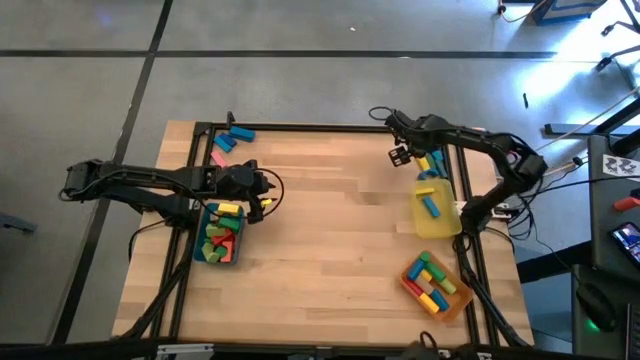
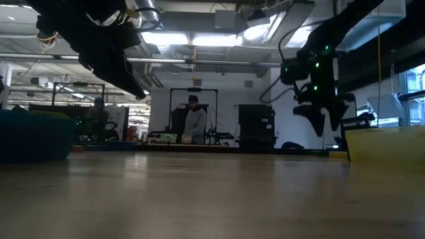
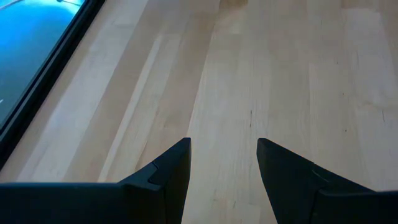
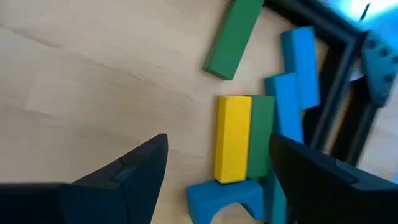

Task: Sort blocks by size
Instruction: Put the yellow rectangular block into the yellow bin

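Both arms' fingers spread, empty (right fingers (image 4: 214, 180) over edge-side blocks (image 4: 234, 138)); table (image 1: 330, 220) middle bare.

blue arch block (image 4: 225, 198) cut off, distant person (image 2: 194, 123) blurred

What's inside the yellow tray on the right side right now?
In the high view, the yellow tray holds one yellow block and one blue block, the blue one lying slanted near its middle. The right arm crosses the tray's right edge, so anything under it there is hidden. Apart from the two blocks, the tray floor shows bare.
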Action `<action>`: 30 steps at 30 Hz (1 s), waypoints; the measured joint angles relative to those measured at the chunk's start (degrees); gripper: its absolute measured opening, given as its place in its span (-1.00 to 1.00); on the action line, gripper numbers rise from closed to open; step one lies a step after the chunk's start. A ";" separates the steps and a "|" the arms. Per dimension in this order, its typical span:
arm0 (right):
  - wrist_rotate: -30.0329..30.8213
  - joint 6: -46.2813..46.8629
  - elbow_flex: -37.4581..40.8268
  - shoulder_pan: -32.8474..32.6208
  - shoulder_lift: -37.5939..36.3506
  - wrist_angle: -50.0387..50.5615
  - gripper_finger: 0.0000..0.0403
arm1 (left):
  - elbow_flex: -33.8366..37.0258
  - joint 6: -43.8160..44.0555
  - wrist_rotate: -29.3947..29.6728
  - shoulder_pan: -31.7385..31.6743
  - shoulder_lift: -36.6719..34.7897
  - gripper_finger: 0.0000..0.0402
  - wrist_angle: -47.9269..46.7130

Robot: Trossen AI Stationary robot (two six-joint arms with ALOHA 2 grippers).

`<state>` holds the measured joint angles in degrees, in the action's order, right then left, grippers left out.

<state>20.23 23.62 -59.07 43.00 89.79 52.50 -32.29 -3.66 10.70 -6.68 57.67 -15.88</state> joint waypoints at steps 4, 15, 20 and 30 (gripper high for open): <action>-2.80 0.01 0.00 2.68 3.68 -0.86 0.39 | 0.00 -0.04 0.00 -0.01 0.00 -0.16 0.00; -7.77 -2.80 0.00 8.21 10.01 -3.95 0.39 | 0.00 -0.33 0.00 -0.02 0.00 -0.16 0.00; -8.02 -2.93 0.00 10.07 10.41 -4.98 0.39 | 0.00 -0.39 0.01 -0.01 0.00 -0.16 0.00; -13.39 -3.32 -0.07 10.32 10.34 -6.13 0.39 | 0.00 -0.37 0.00 0.00 0.00 -0.16 -0.01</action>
<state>6.84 20.29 -59.13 53.32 100.14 46.37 -32.29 -4.03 10.70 -6.68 57.67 -15.89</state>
